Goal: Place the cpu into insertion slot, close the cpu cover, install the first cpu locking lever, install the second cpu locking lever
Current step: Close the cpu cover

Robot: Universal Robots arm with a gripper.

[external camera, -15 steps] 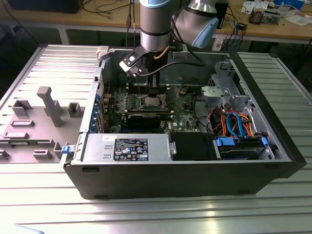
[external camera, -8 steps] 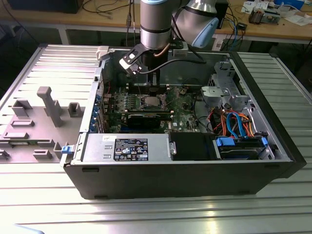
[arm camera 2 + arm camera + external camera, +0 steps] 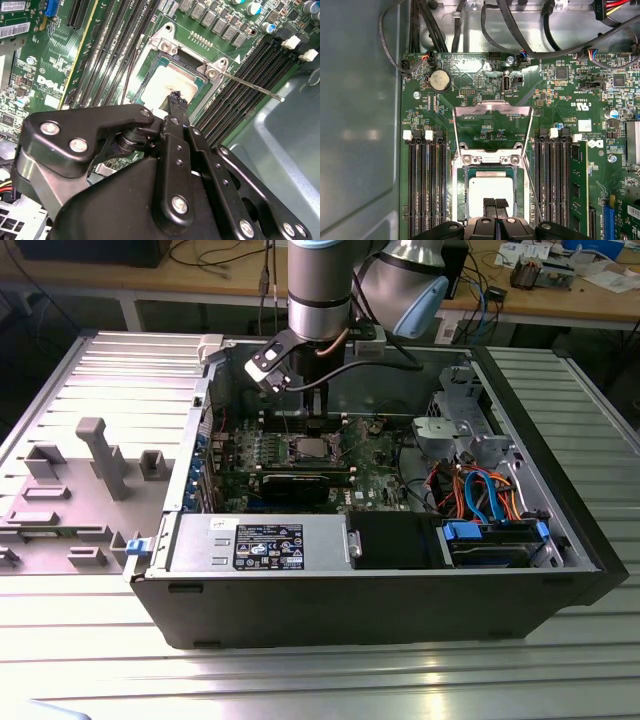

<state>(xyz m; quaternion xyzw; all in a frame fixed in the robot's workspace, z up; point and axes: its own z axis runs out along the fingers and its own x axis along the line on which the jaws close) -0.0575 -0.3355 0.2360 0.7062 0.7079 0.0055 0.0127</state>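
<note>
In the exterior view, a black, open computer case [image 3: 380,600] lies on a ribbed grey metal counter [image 3: 320,680]. The grey robot arm [image 3: 320,290] reaches down into it, and its black claw [image 3: 316,422] hangs just above the small square silvery-grey cpu [image 3: 308,449].

In the first wrist view, the cpu lies flat inside the insertion slot [image 3: 459,195], a dark square socket with a silvery rim on the green circuit board [image 3: 560,100]. The cpu cover [image 3: 492,106], a thin silvery frame plate with a square window, stands swung open beyond the slot. The claw's fingertips [image 3: 489,204] are pressed together over the cpu's top. A thin metal lever rod [image 3: 534,192] runs beside the slot.

In the second wrist view, the joined tips meet the cpu's pale top face near one edge; the lever rod angles away, raised.
</note>
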